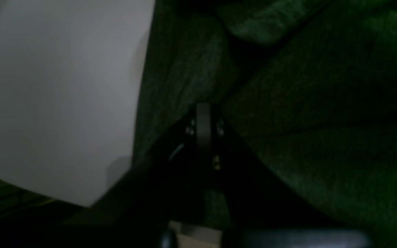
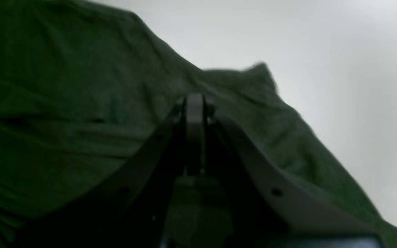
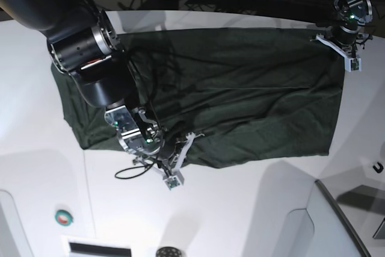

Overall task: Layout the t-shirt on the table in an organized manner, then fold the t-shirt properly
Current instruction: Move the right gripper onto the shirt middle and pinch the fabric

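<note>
T-shirt (image 3: 228, 94) lies spread on white surface (image 3: 240, 209), long axis running left-right across base view, wrinkled through middle.

Near edge: right tool (image 3: 178, 159) sits at shirt's front hem, jaws together, pinching fold of cloth (image 2: 198, 82) — rest of shirt stretches away behind and beside it.

Far corner: left tool (image 3: 344, 51) at opposite back corner, jaws together on fabric (image 1: 288, 103), surface edge just beside.

Judgement — two tools hold diagonal ends; next move likely pulls apart along that diagonal to flatten wrinkles. Right arm nearer loose front hem.
</note>
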Available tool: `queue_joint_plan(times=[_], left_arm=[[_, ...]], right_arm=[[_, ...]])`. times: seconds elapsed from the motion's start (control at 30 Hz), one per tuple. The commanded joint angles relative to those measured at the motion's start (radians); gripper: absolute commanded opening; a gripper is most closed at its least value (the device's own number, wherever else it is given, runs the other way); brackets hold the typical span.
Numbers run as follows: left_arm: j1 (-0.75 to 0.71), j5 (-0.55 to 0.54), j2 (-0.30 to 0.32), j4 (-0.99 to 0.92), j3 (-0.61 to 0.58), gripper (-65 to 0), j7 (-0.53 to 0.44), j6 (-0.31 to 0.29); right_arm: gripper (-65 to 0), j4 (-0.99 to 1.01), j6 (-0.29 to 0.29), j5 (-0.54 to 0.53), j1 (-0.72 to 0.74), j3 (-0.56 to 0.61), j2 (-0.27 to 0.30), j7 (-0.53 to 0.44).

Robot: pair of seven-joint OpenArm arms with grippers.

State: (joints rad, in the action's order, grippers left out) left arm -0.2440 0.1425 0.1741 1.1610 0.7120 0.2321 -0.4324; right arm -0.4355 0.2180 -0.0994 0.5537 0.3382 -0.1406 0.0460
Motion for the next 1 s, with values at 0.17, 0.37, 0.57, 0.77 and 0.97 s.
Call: queue_joint_plan(times=[0.17, 0.37, 0.57, 0.77, 0.97], left_arm=[[-0.016, 0.041, 0.003, 0.01, 0.001, -65.0, 0.082, 0.005], [-0.013, 0.041, 0.003, 0.006, 0.001, -65.0, 0.082, 0.005], [-0.015, 0.041, 0.018, 0.001, 0.001, -65.0, 0.082, 0.005], [-0.015, 0.041, 0.018, 0.001, 0.001, -65.0, 0.082, 0.005], [-0.013, 0.041, 0.014, 0.01, 0.001, -65.0, 0.083, 0.005]], right_arm=[[-63.3, 0.063, -0.067, -0.001, 0.039, -0.008, 0.003, -0.025], [-63.3, 0.096, -0.128, -0.001, 0.045, -0.006, 0.023, -0.027], [-63.3, 0.096, -0.225, -0.001, 0.061, -0.006, 0.046, -0.027], [-63.3, 0.097, -0.228, -0.003, 0.073, -0.006, 0.058, -0.027], [-63.3, 0.097, -0.23, -0.003, 0.072, -0.008, 0.051, -0.113]])
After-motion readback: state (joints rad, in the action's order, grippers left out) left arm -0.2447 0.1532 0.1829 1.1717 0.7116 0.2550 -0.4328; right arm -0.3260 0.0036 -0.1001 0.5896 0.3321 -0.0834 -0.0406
